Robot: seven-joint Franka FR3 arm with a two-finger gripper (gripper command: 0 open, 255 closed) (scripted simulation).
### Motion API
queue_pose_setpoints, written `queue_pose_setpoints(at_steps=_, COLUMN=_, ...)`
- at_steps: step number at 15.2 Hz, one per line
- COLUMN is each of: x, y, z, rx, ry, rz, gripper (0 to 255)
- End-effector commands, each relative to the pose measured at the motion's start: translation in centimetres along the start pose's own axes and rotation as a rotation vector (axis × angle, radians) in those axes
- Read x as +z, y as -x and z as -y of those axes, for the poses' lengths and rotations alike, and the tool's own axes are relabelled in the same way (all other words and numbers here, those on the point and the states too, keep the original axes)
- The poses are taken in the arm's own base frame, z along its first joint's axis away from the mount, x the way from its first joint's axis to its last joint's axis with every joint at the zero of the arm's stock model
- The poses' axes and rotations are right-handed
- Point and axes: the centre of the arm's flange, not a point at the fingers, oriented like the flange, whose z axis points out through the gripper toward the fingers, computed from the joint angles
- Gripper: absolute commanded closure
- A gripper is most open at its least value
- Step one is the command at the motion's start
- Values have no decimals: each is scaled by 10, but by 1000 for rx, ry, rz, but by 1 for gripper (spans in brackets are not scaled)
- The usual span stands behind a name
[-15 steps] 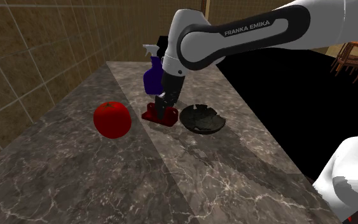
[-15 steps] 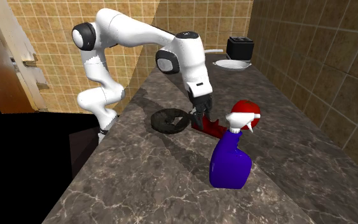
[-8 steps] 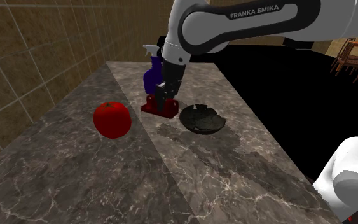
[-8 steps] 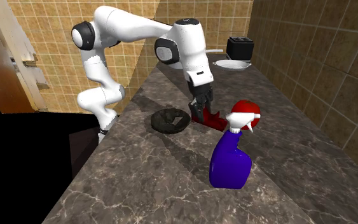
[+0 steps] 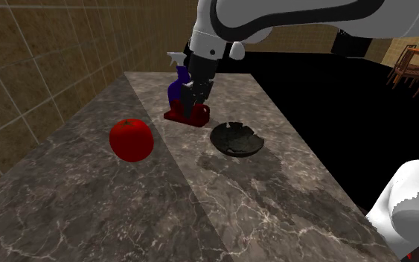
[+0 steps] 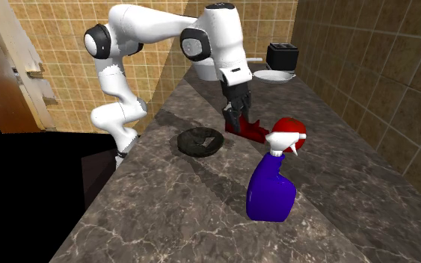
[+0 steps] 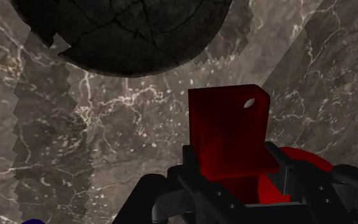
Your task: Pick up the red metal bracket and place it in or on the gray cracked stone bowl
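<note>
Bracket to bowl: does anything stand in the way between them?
Nothing visible does. The bracket, clasped in the jaws, has bare counter between it and the bowl. In the shoulder view the tomato sits on the bracket's far side and the spray bottle behind it.

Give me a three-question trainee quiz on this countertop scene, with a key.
1. True or false: the end effector is shut on the red bracket and holds it clear of the marble countertop.
2. In the second exterior view, which stands nearest the camera? A blue spray bottle; B toaster; C white dish.
3. Fill in: in the shoulder view, the round red fruit to the left of the bracket is a ____.
Key: 1 true; 2 A; 3 tomato.
</note>
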Motion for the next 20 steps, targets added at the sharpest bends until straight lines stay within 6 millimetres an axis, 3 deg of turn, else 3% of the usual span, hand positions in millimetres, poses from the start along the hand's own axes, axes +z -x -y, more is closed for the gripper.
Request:
queue_pose_setpoints(at_steps=1, x=-11, y=-3, z=2, rx=0, ry=0, rz=0, gripper=255)
queue_pose_setpoints(at_steps=3, x=-20, y=-5, z=4, rx=0, ry=0, rz=0, gripper=255)
queue_pose_setpoints(at_steps=15, x=-56, y=138, z=-54, rx=0, ry=0, rz=0, gripper=255)
queue_pose_setpoints(at_steps=20, x=-36, y=147, z=-60, rx=0, ry=0, rz=0, gripper=255)
